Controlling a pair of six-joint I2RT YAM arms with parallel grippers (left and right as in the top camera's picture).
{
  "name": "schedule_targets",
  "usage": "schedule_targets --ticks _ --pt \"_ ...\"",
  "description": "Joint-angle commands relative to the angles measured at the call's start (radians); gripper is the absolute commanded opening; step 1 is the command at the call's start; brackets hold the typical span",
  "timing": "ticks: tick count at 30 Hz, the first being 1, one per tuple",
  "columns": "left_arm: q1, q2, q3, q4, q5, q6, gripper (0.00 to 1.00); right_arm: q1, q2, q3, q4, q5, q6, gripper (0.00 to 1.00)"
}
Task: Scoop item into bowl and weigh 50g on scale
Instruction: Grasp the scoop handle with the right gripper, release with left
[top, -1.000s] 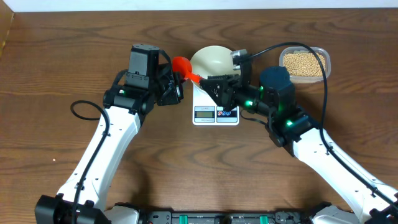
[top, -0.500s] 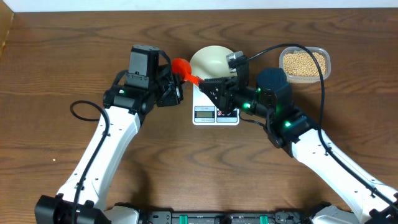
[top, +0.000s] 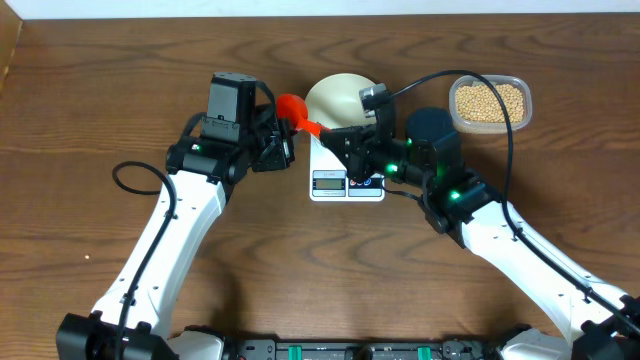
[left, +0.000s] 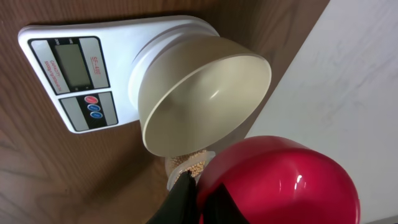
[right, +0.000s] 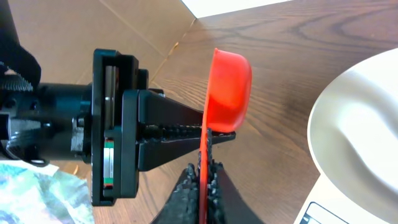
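The white bowl (top: 340, 95) stands empty on the white scale (top: 347, 183), and both show in the left wrist view, bowl (left: 205, 93) and scale (left: 62, 62). A red scoop (top: 293, 105) hangs in the air just left of the bowl. My left gripper (top: 290, 128) is shut on the scoop (left: 280, 180) near its cup. My right gripper (top: 330, 133) is shut on the scoop's thin handle (right: 205, 177), with the cup (right: 227, 87) ahead of it. The tan beans (top: 488, 100) lie in a clear container at the back right.
The left arm's black gripper body (right: 118, 130) is close in front of my right wrist. A cable (top: 135, 180) loops on the table at the left. The table's far edge and a white wall (top: 320, 8) run behind the bowl.
My right gripper has closed over the scale on the scoop's handle. The left arm and the scoop have stayed still.
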Motion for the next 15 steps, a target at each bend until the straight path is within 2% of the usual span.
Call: schedule_targets --ticks 1,12,15 --pt "-0.003 0.006 0.016 -0.003 -0.006 0.019 0.07 0.007 0.000 0.016 0.006 -0.007 -0.009 0.01" --pt "-0.003 0.006 0.016 -0.093 -0.026 0.020 0.08 -0.010 -0.001 0.016 0.022 -0.006 0.018 0.01" --pt "-0.003 0.006 0.016 -0.101 -0.048 0.063 0.08 -0.027 -0.001 0.016 0.024 -0.007 0.030 0.01"
